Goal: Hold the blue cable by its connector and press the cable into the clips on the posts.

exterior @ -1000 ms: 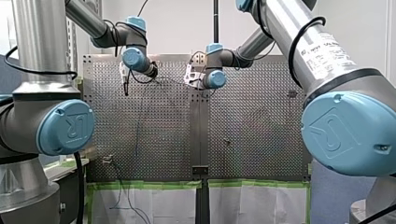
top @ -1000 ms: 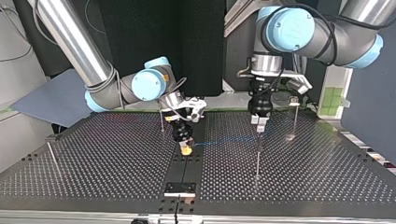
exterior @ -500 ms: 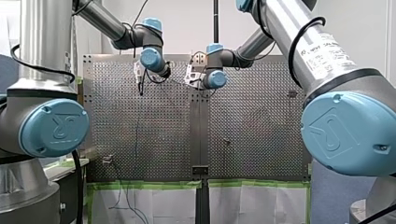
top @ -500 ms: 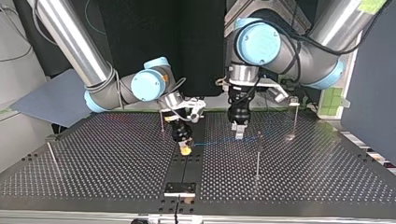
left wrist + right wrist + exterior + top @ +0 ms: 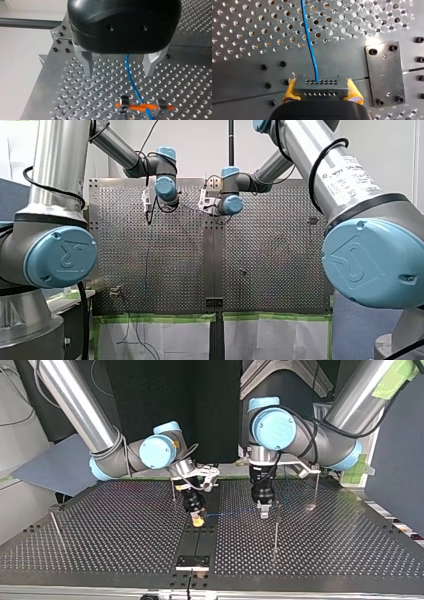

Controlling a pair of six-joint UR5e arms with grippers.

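Fingers [image 5: 86,65] of left gripper [image 5: 119,74] wide apart, gripping nothing; blue cable [image 5: 131,83] runs between them. Right gripper [image 5: 322,97] clamped tight on connector [image 5: 322,86], at the middle seam of the table [image 5: 100,530]. Change: in the last second the left arm swung off the post [image 5: 275,532] toward the middle, then came down astride the cable, just beside the post. Likely lining up to pinch the cable and guide it onto the post; no sign it's seated yet.

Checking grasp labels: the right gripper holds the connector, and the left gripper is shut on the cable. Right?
No. The left wrist view shows the left gripper open, the cable passing between its spread fingers. The right gripper does hold the connector.
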